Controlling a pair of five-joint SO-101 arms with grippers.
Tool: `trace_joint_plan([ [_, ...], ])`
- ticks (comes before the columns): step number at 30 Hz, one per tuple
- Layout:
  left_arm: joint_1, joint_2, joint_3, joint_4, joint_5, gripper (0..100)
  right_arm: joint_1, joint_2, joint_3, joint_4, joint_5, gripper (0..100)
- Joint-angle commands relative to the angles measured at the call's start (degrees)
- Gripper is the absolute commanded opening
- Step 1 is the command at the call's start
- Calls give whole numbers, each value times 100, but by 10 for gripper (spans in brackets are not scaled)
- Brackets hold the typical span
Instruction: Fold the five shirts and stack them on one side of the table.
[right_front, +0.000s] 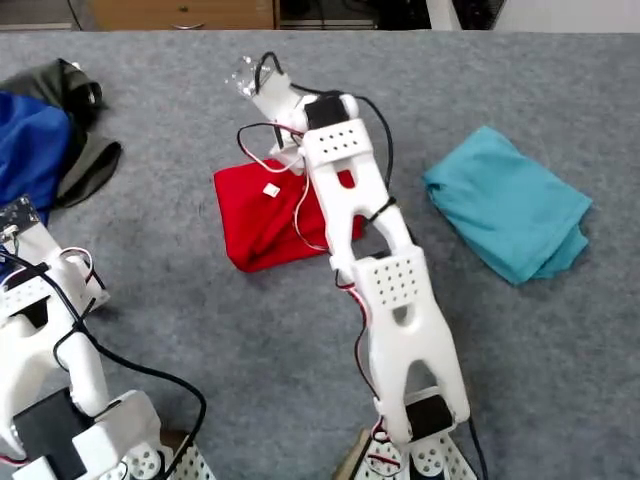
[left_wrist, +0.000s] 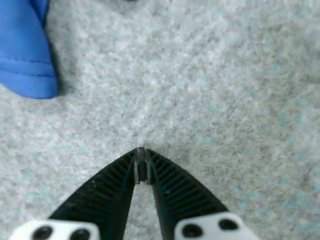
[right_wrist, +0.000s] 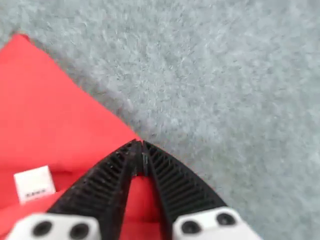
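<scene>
Far left of the table, a blue shirt (right_front: 30, 140) lies bunched against a dark grey-green one (right_front: 90, 165). It's a loose heap, nothing folded, so I read it as the waiting pile rather than the finished stack. Just beside it is the left gripper (left_wrist: 140, 167), jaws pressed together on nothing, hovering over the bare grey table (right_front: 200, 340). I'd say it's parked out of the way, leaving the middle to its partner.

Centre now: the red shirt (right_front: 262, 215) lies folded into a rough rectangle, white tag (right_front: 270, 189) face up, with the right arm stretched across it. The right gripper (right_wrist: 140, 156) is closed too, tips meeting over the shirt's far edge near a corner. That spot would suit tidying a fold or taking an edge; whether any cloth is pinched, I can't tell.

Over on the right, a teal shirt (right_front: 510, 205) sits folded, well apart from the red, so by my reckoning there's no stack yet.

What the views trade: the overhead gives the layout, four shirts that I can count and the arm over the red one, but the tips are hard to read there. The wrist cameras settle it: both jaws are shut, the left over bare table with a blue hem off to the side, the right at the red edge
</scene>
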Motion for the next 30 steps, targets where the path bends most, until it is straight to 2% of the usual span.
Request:
trace_joint_plan([
  [1, -26, -171, -44, -70, 26, 19, 75, 286, -927, 659, -26, 5],
  [11, -26, -171, -53, -70, 26, 19, 312, 470, -2369, 2418, 316, 5],
  [17, -35, -171, -53, -70, 35, 19, 488, 470, -2422, 2532, 369, 5],
  [23, -44, -171, -53, -70, 35, 19, 699, -66, -1437, 2532, 360, 5],
  [30, -44, -171, -62, -70, 35, 19, 813, -1701, 1077, 2523, 563, 5],
])
